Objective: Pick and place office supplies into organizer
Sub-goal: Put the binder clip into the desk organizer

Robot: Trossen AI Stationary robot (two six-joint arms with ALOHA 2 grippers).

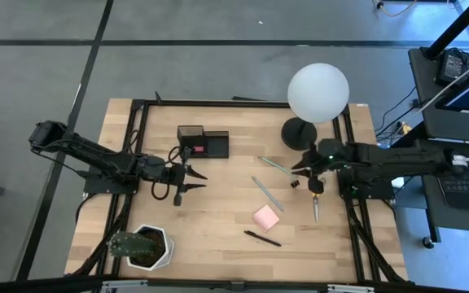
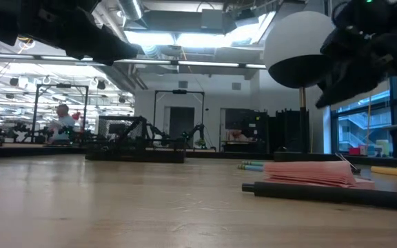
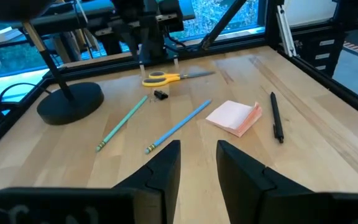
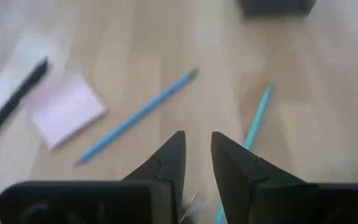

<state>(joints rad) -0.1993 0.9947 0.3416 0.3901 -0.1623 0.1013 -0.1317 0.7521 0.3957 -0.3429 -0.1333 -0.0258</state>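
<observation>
The black organizer (image 1: 202, 144) stands at the table's far left-centre. My left gripper (image 1: 195, 181) (image 3: 199, 149) hovers open just near of it, pointing right. My right gripper (image 1: 299, 169) (image 4: 197, 140) hangs open and empty above the far pencil (image 1: 277, 167) (image 4: 257, 121). A second pencil (image 1: 267, 194) (image 4: 138, 115), a small black binder clip (image 1: 294, 183) (image 3: 161, 95), the yellow-handled scissors (image 1: 315, 198) (image 3: 166, 78), the pink sticky pad (image 1: 265, 217) (image 3: 235, 117) and a black pen (image 1: 262, 238) (image 3: 276, 116) all lie flat on the wood.
A lamp with a white globe (image 1: 318, 92) and a black round base (image 1: 298, 133) stands at the far edge, close behind my right gripper. A white hexagonal plant pot (image 1: 145, 247) sits at the near left corner. Bare wood lies between the organizer and the pencils.
</observation>
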